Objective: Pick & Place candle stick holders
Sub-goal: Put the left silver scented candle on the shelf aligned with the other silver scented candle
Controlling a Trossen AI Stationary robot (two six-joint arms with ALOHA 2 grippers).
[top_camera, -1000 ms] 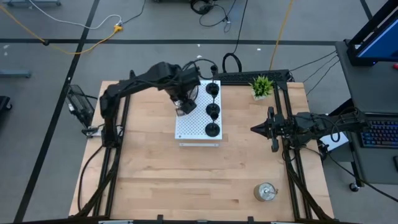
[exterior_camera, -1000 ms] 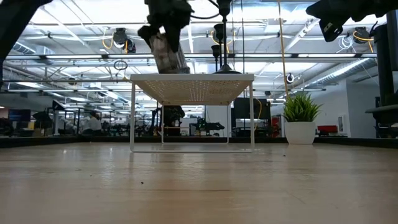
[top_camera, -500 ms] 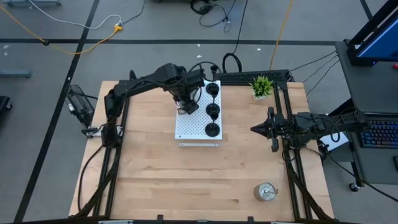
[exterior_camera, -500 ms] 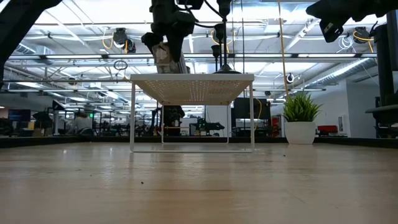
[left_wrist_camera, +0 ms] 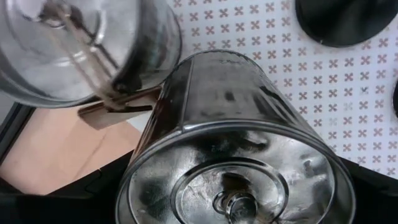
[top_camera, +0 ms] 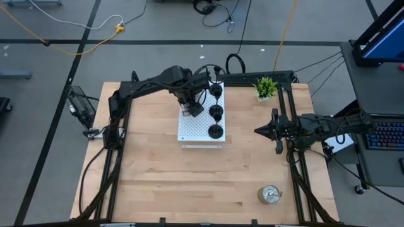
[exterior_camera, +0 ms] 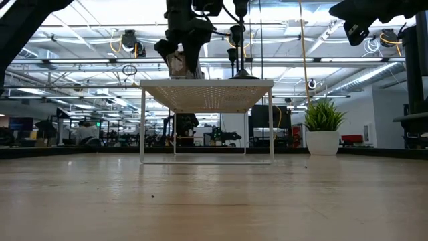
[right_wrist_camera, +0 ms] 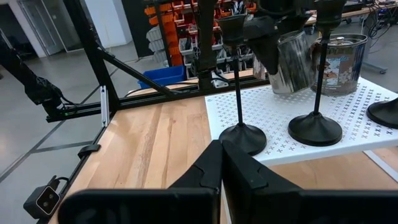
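Observation:
My left gripper [top_camera: 189, 105] is over the far left part of the white perforated board [top_camera: 197, 130], shut on a shiny silver holder [left_wrist_camera: 231, 155]. That holder also shows in the low view [exterior_camera: 179, 65] and the right wrist view [right_wrist_camera: 290, 62]. A second silver holder [left_wrist_camera: 74, 50] stands on the board beside it. Three black goblet-shaped holders [top_camera: 216, 90] [top_camera: 216, 112] [top_camera: 216, 131] stand on their round bases along the board's right side. A third silver holder [top_camera: 270, 194] stands on the table at the near right. My right gripper [right_wrist_camera: 221, 163] is shut and empty, right of the board. My left gripper holds the silver holder by its upper end [right_wrist_camera: 281, 45], coming from above and pointing down. The fingers show at both sides of the holder in the wrist view. It hangs slightly tilted, its lower end [exterior_camera: 180, 75] at the board's top; whether it touches the board I cannot tell.
A small green potted plant [top_camera: 266, 87] stands at the far right of the table. The board stands on thin legs [exterior_camera: 142, 124] above the wood. Bare tabletop [top_camera: 189, 183] lies near and left of the board.
My left gripper has carried the silver holder a little toward the table's far right over the board, toward the black holders. The holder has tipped from a clear slant to nearly upright.

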